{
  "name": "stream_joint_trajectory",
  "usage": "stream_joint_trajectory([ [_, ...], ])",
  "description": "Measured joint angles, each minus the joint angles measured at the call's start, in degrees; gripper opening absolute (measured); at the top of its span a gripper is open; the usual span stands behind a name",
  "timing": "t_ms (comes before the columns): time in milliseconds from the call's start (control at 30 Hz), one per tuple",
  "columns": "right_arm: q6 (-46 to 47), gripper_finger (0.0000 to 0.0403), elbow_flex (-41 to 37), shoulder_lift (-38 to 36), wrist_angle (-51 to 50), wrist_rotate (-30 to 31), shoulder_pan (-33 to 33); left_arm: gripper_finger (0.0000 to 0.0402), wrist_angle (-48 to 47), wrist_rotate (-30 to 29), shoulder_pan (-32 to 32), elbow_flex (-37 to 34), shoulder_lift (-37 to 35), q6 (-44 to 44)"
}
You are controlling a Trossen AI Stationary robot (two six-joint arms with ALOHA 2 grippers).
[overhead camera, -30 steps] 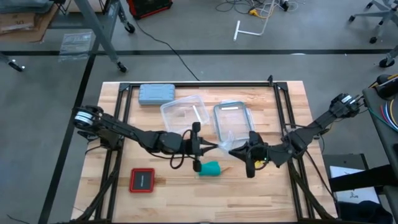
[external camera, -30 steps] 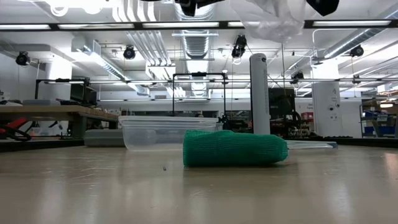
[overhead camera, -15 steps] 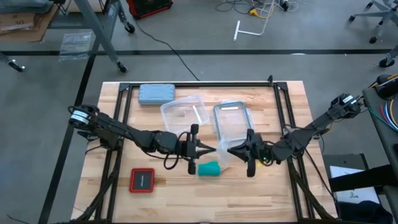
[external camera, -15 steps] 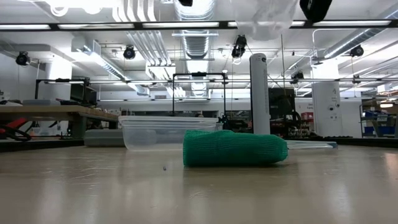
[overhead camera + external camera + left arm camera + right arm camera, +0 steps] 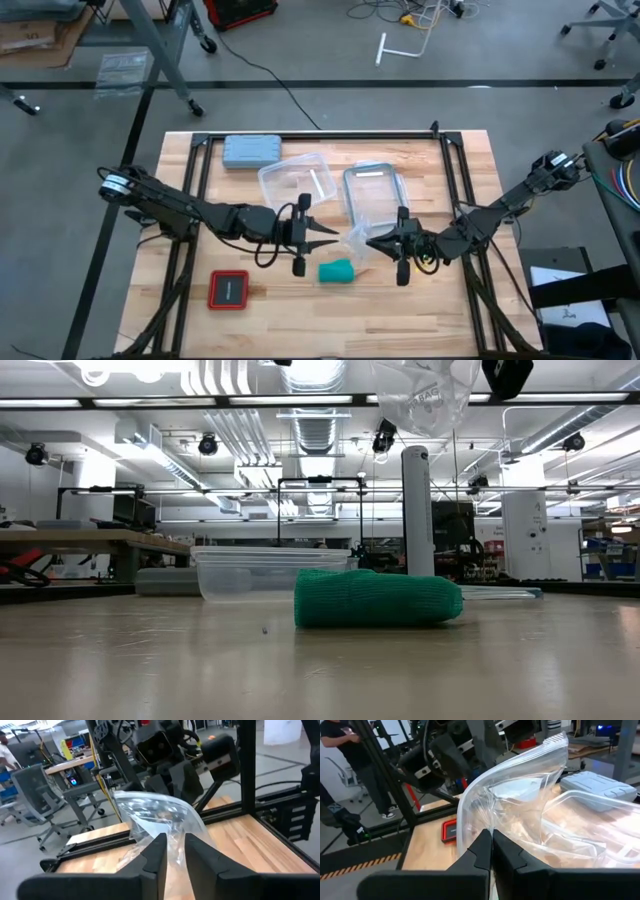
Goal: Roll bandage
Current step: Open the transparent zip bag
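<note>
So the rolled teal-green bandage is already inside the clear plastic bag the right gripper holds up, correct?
Not quite. The rolled teal-green bandage lies on the wooden table, outside the clear plastic bag that the right gripper holds up. The low view shows the roll resting on the tabletop with the bag hanging above.

Robotics lab: workbenches (image 5: pixel 95 542), office chairs (image 5: pixel 37 795), exposed ceiling ducts (image 5: pixel 310 430).

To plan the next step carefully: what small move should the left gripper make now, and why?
Probably move the left gripper forward to grasp the bag's rim and open the bag: its fingers are open and empty, the roll lies free just beside it, and the right gripper holds the bag.
</note>
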Motion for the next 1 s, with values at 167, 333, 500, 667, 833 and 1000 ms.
stream_joint_trajectory([
  [167, 0.3, 0.0000, -0.1, 0.0, 0.0, 0.0, 0.0, 0.0103, -0.1, 0.0, -0.1, 0.0, 0.6, -4.5],
  [333, 0.8, 0.0000, -0.1, 0.0, -0.4, 0.0, 0.0, 0.0184, 1.9, -1.4, -0.1, 0.2, 2.9, -5.8],
  [500, 1.8, 0.0000, -0.1, 0.0, -0.9, -0.1, 0.0, 0.0247, 7.6, -5.8, -0.1, 0.4, 6.7, -2.8],
  [667, 2.7, 0.0000, -0.1, 0.0, -1.4, -0.4, 0.0, 0.0246, 13.7, -6.2, 0.1, 0.5, 9.4, -0.5],
  [833, 2.7, 0.0000, -0.1, 0.0, -1.4, -0.5, 0.0, 0.0222, 15.9, -6.1, 0.4, 0.4, 11.7, -1.0],
  [1000, 2.7, 0.0000, -0.1, 0.0, -1.4, -0.5, 0.0, 0.0214, 17.7, -5.7, 0.6, 0.7, 13.9, -0.9],
])
